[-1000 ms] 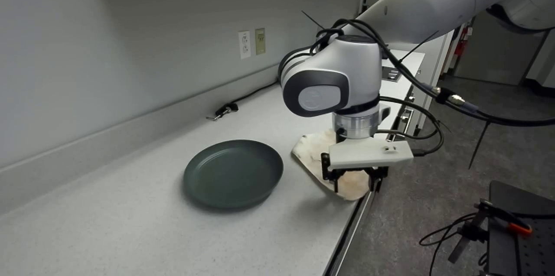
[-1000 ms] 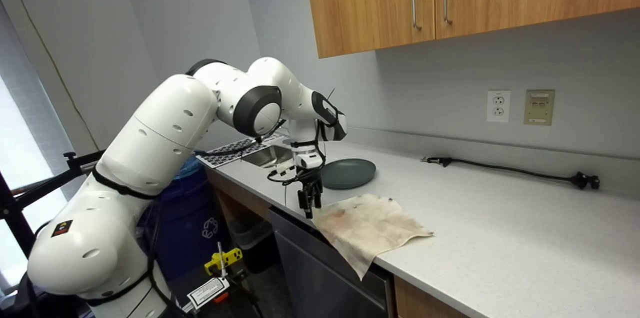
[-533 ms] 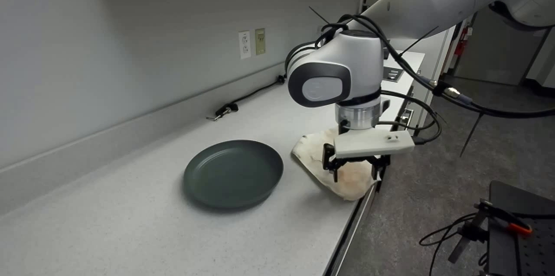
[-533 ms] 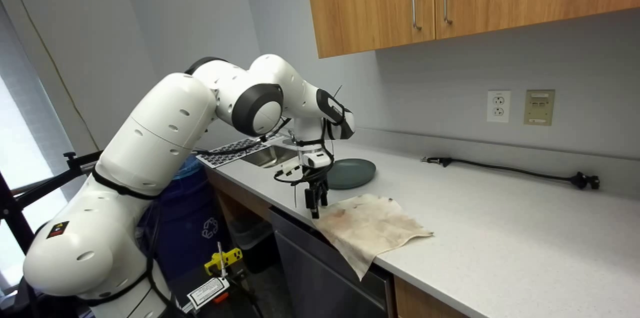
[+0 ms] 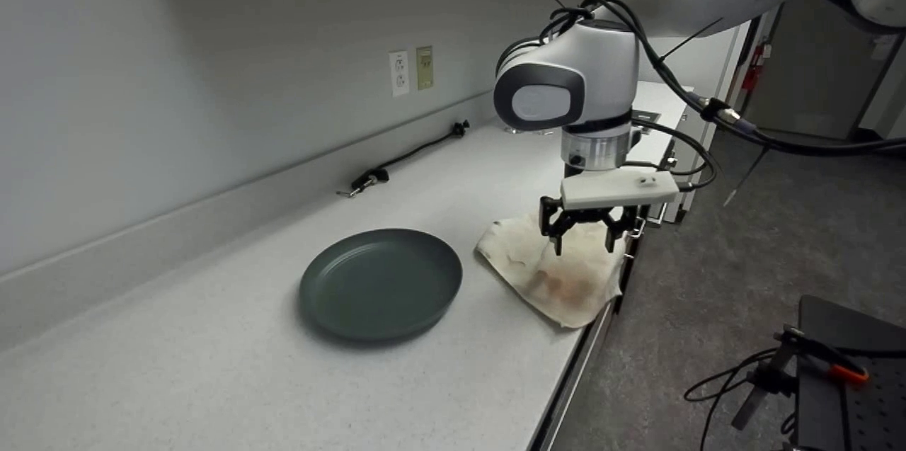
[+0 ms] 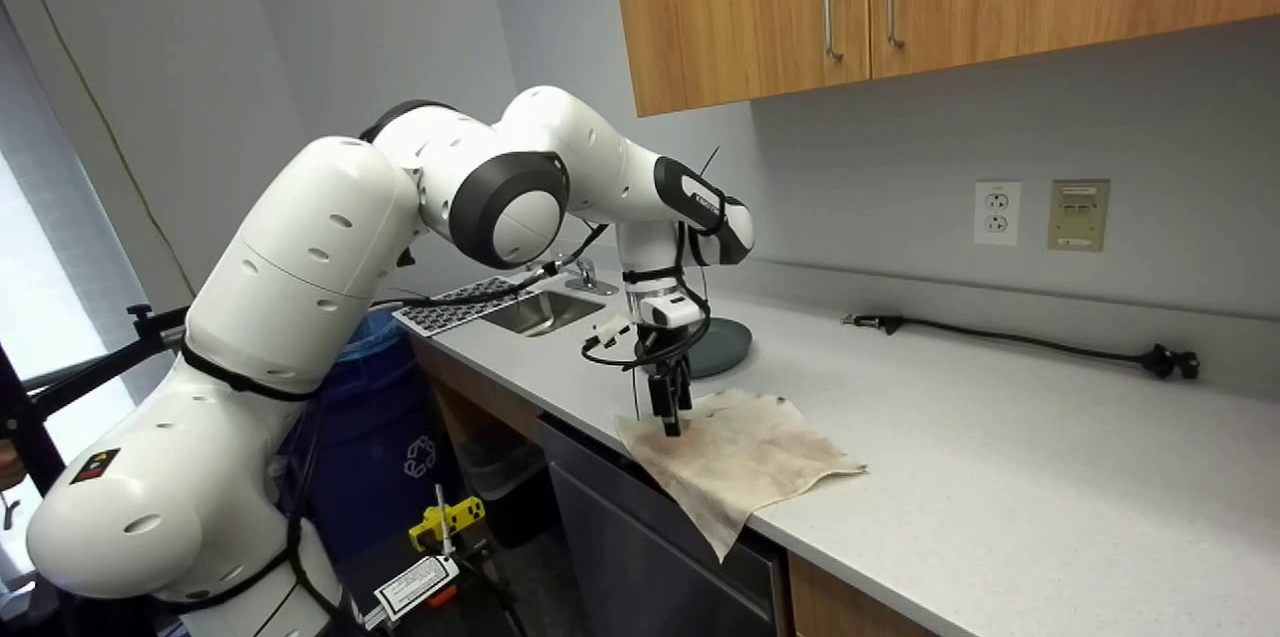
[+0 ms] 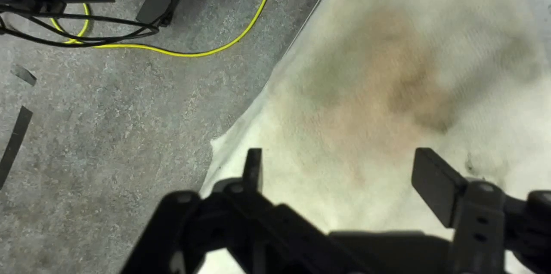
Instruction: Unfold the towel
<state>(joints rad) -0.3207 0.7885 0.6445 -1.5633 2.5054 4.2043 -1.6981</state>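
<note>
The beige towel lies spread on the counter beside the plate, with brownish stains and slight creases. In an exterior view the towel has one corner hanging over the counter's front edge. My gripper is open and empty above the towel; it also shows in an exterior view over the towel's end nearest the plate. In the wrist view the towel fills the space below and between the wide-apart fingers. The fingertips appear to be above the cloth, holding none of it. Part of the towel is hidden behind the gripper.
A round dark green plate stands on the counter beside the towel. A black cable lies along the back wall. A sink is at the far end. Wooden cabinets hang above.
My open gripper has moved over the towel, rightward in an exterior view and upward in the picture in an exterior view. The towel and plate have not visibly moved.
</note>
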